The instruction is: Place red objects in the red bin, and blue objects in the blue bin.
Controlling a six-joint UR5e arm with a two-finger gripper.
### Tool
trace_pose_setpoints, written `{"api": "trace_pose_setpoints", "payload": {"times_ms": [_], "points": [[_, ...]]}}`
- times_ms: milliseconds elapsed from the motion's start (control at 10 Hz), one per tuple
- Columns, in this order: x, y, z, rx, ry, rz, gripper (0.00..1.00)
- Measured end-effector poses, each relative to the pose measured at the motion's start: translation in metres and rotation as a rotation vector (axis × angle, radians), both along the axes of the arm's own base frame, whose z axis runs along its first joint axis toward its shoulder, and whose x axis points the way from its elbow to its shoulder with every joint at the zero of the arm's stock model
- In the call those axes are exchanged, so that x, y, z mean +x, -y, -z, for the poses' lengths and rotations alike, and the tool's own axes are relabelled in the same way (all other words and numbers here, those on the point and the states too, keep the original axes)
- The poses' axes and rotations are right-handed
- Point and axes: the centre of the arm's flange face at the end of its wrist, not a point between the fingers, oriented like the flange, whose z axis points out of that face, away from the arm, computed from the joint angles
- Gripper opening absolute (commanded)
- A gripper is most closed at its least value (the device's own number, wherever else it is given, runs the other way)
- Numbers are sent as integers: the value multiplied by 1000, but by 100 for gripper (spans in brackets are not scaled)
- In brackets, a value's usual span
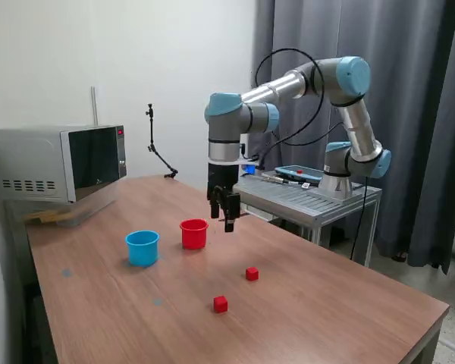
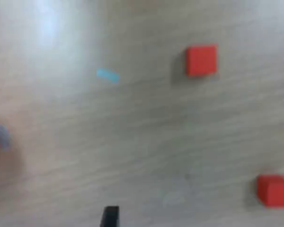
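While the wooden table (image 1: pixel 326 303) carries everything, the red cup (image 1: pixel 194 233) serves as the landmark: the light blue cup (image 1: pixel 142 248) stands just beside it, toward the exterior view's left. Hovering above the table just beside the red cup on the exterior view's right, the gripper (image 1: pixel 226 208) has its fingers parted and holds nothing. Two red cubes (image 1: pixel 252 274) (image 1: pixel 221 304) lie apart from the red cup, nearer the camera, both on bare wood
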Motion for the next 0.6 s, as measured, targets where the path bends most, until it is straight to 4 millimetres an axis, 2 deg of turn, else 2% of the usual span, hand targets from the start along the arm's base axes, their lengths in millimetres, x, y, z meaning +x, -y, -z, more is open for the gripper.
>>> {"api": "trace_pose_setpoints", "payload": {"times_ms": [300,600], "points": [[43,58,-18,-27,20,-22,100],[84,101,-4,-74,77,-24,100]]}}
